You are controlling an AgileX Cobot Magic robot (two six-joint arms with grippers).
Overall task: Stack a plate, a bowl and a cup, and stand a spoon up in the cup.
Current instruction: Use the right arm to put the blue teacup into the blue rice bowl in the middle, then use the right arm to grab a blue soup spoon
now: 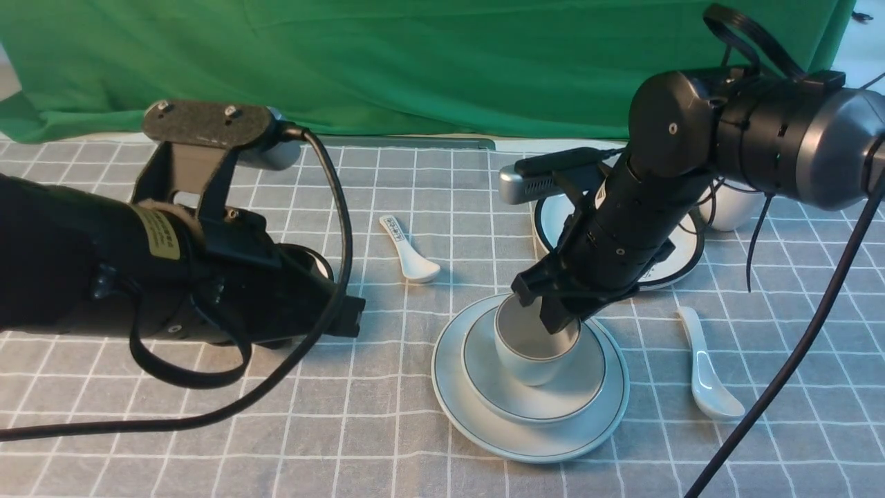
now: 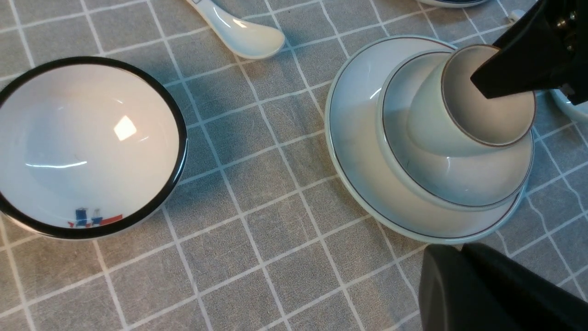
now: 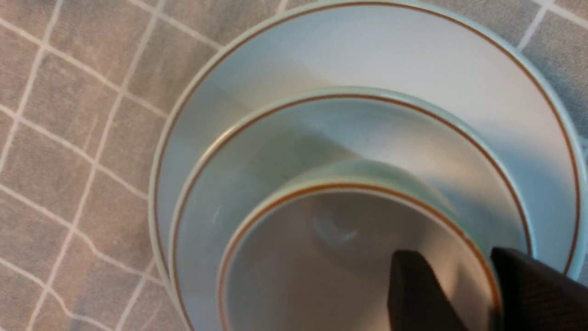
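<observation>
The plate lies on the checked cloth with the bowl on it and the cup upright in the bowl; the stack also shows in the left wrist view, with the cup on top. My right gripper straddles the cup's far rim, one finger inside and one outside. In the right wrist view the right gripper shows a gap between the inner finger and the cup wall. The spoon lies to the right of the plate. My left gripper is shut and empty, left of the stack.
A shorter spoon with printed marks lies behind the stack to the left. A black-rimmed bowl sits under my left arm. A black-rimmed plate and a white cup stand behind my right arm. A green cloth hangs at the back.
</observation>
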